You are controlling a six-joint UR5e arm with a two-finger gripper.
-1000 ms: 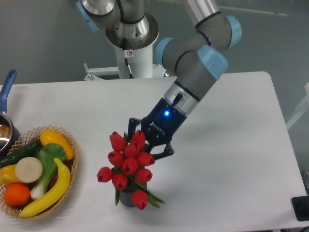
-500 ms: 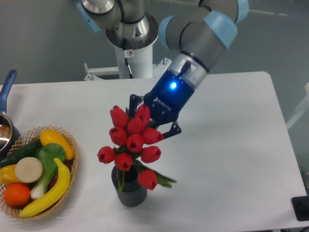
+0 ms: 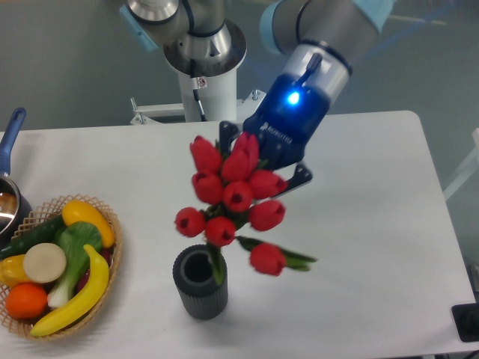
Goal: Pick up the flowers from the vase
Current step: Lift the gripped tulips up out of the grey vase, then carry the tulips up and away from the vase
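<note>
White table [image 3: 359,224] in a grey room: the vase [image 3: 200,284] stood nearly emptied, one stem dipping at its mouth, as the flowers [image 3: 233,198] rose higher than a second earlier, pinched in the gripper [image 3: 262,161]. Beside it, a basket [image 3: 112,254] held fruit and vegetables.

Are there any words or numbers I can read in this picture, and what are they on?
White lettering on the dark blue body of the tool: a brand mark, too blurred to read.
Small red-and-white sticker on the white robot base column: too small to read.
No writing shows on the flowers, the vase or the basket.
</note>
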